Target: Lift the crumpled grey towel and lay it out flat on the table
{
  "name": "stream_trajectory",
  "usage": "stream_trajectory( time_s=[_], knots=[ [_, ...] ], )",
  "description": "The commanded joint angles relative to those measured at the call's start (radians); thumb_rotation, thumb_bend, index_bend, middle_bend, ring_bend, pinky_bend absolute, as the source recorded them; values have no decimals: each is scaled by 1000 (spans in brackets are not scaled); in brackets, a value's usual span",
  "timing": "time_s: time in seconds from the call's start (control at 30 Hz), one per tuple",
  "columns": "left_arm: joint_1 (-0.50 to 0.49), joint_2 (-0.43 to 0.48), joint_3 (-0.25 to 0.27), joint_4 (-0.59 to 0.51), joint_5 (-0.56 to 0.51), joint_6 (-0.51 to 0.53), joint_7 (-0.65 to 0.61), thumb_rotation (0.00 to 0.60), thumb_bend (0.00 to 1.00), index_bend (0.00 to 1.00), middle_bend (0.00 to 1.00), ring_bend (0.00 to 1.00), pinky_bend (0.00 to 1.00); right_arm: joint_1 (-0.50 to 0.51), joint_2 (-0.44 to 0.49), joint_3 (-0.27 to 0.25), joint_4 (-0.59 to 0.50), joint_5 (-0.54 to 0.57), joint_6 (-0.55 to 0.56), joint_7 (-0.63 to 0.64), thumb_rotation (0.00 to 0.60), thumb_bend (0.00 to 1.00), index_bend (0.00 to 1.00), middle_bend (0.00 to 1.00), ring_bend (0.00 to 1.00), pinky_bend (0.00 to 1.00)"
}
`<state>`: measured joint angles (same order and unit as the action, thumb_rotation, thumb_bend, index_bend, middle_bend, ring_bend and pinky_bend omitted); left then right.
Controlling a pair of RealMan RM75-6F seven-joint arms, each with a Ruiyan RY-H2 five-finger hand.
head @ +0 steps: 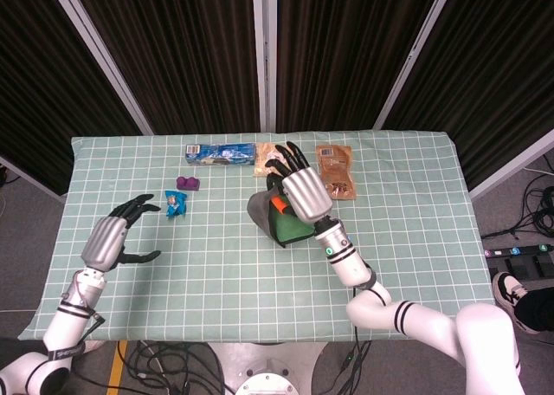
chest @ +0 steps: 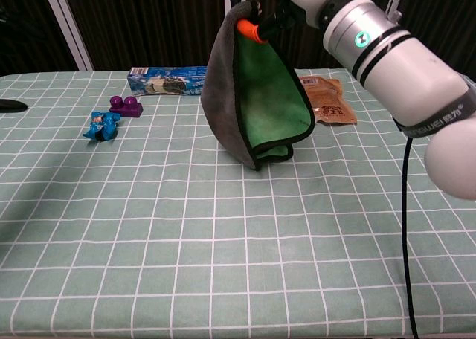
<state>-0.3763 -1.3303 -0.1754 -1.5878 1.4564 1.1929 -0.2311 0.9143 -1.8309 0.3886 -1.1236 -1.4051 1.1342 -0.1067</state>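
The towel (chest: 256, 94) is grey outside and green inside with a dark hem, and the orange cover on my right thumb is near its top. It hangs folded from my right hand (head: 296, 185), which grips its upper edge; its lower end touches the table in the chest view. From the head view the towel (head: 284, 224) shows under that hand at the table's middle. My left hand (head: 117, 233) hovers over the left part of the table with its fingers apart and nothing in it.
A checked green cloth (head: 407, 256) covers the table. A blue wrapper (head: 176, 205) and a purple block (head: 188, 184) lie left of the towel. At the back lie a blue box (head: 218, 153) and a brown snack packet (head: 336, 171).
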Motion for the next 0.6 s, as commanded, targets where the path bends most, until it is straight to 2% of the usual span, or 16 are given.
stream_trajectory(
  time_s=[0.03, 0.17, 0.4, 0.43, 0.6],
  knots=[
    [-75, -44, -34, -11, -60, -107, -84, 600, 36, 336, 235, 196, 239, 33, 33, 46, -59, 56, -28, -82, 600, 458, 823, 290, 58, 0],
    [-136, -76, -69, -9, -126, -192, -126, 600, 28, 342, 235, 196, 245, 63, 31, 67, -59, 80, -26, -160, 600, 455, 823, 286, 56, 0],
    [-225, -162, -110, 24, -277, -281, -38, 598, 13, 340, 235, 196, 253, 117, -4, 93, -50, 182, -72, -266, 600, 454, 822, 277, 45, 0],
    [-233, -173, -112, 28, -299, -288, -22, 583, 8, 337, 235, 196, 254, 124, -13, 93, -43, 194, -77, -281, 600, 453, 821, 276, 42, 0],
    [-278, -222, -119, 49, -426, -322, 74, 425, 0, 316, 235, 196, 262, 166, -67, 91, 6, 240, -83, -354, 600, 447, 817, 268, 32, 0]
  ],
)
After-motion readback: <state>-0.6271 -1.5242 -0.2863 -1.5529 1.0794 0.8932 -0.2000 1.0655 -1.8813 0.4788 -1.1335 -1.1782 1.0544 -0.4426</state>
